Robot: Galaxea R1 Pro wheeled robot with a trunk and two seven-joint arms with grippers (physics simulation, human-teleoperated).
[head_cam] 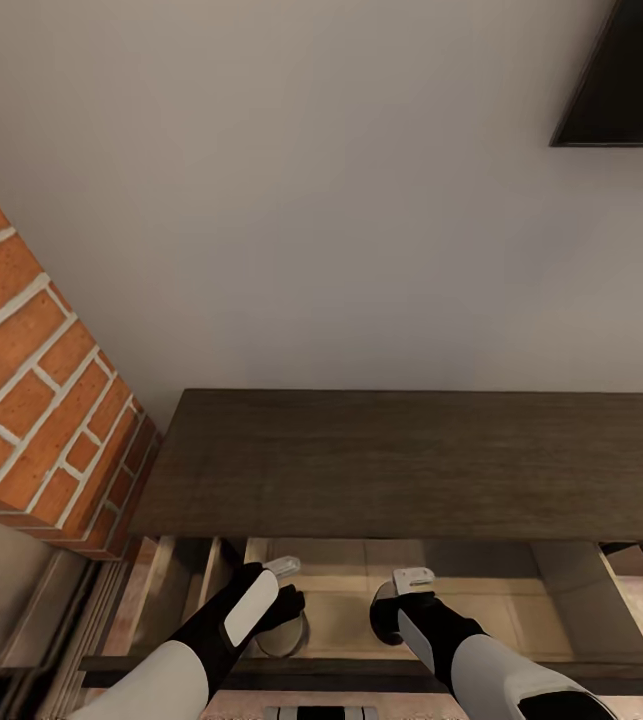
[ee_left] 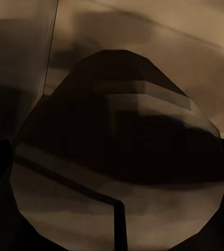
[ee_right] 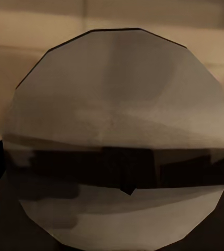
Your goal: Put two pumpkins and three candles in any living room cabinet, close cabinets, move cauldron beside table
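Note:
I look down on the dark-brown cabinet (head_cam: 411, 460), whose drawer (head_cam: 511, 600) is pulled out and shows a pale inside. Both arms reach down into it. A round, grey, faceted candle (head_cam: 299, 640) sits at the tip of my left gripper (head_cam: 286, 615), and it looms close and tilted in the left wrist view as the candle (ee_left: 117, 157). A second candle (head_cam: 381, 612) is at my right gripper (head_cam: 393, 618) and appears end-on as the candle (ee_right: 117, 141). The fingers themselves are hidden behind the candles. The pumpkins and the cauldron are out of view.
A red brick column (head_cam: 31, 400) stands at the left of the cabinet. A dark flat screen (head_cam: 626, 80) hangs on the white wall at upper right. The drawer's dark front edge (head_cam: 361, 668) runs across just before my forearms.

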